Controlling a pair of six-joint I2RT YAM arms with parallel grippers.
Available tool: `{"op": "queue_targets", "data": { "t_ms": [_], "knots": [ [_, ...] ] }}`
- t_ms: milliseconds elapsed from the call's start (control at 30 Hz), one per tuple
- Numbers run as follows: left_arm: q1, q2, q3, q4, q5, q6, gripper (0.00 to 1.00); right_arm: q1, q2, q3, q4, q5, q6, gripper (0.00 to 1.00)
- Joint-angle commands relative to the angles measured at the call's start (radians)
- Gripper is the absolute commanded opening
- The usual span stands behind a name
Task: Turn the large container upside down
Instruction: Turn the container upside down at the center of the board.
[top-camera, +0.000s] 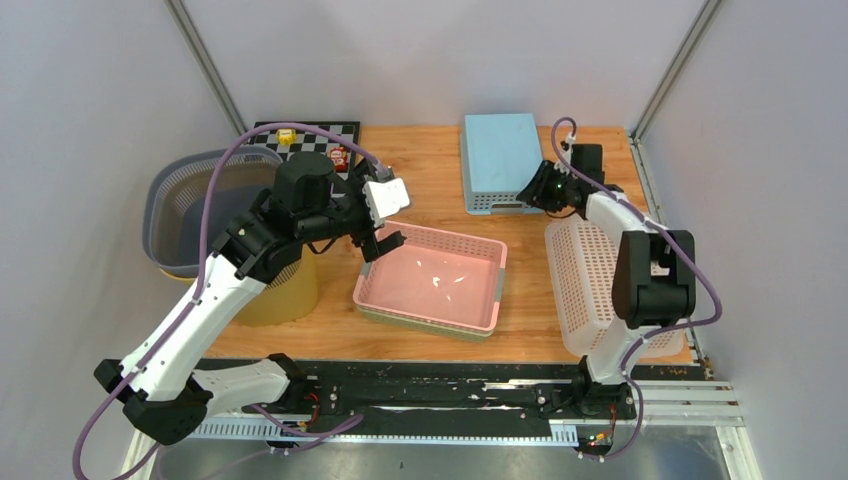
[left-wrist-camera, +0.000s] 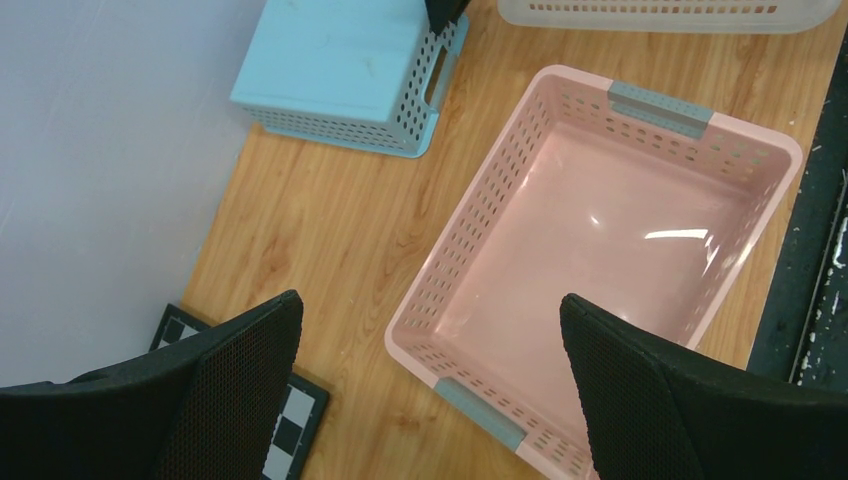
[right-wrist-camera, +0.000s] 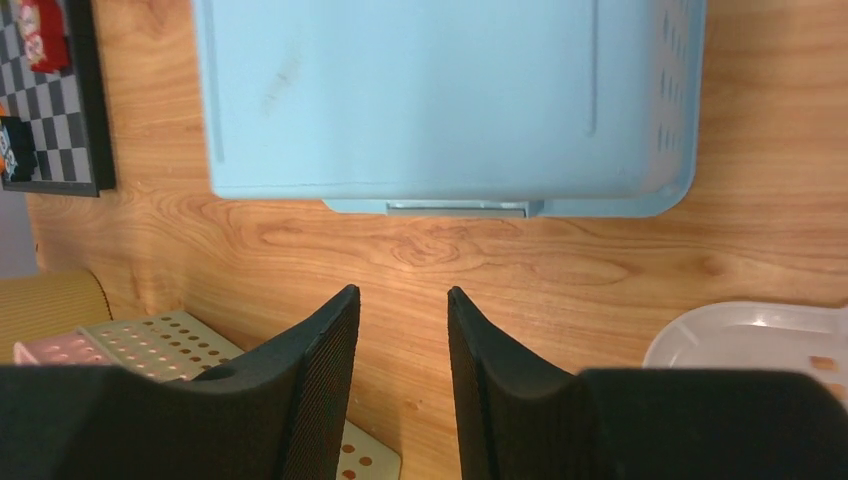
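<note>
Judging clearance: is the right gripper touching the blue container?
Apart. The right wrist view shows bare table between the right gripper and the blue container.

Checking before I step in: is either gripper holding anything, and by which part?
Nothing is held. The left gripper hangs wide open above the pink perforated plastic basket; the right gripper is open and empty near the upturned light-blue plastic basket.

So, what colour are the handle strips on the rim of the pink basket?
Grey handle strips on the pink basket; the left wrist view shows them best.
</note>
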Motion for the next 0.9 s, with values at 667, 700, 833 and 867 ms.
{"op": "queue_targets", "data": {
  "t_ms": [667,700,833,867],
  "knots": [
    [0.11,-0.176,-0.369,0.111,-0.076,0.087,1.0,0.339,0.159,0.703,-0.328,0.593,-0.586,0.87],
    [0.116,-0.187,-0.387,0.114,-0.075,0.092,1.0,0.35,0.183,0.73,-0.327,0.602,-0.593,0.87],
    [0.135,-0.225,-0.47,0.132,-0.06,0.115,1.0,0.379,0.282,0.827,-0.328,0.617,-0.599,0.95],
    [0.138,-0.234,-0.487,0.136,-0.055,0.122,1.0,0.384,0.312,0.847,-0.328,0.619,-0.599,0.96]
  ]
}}
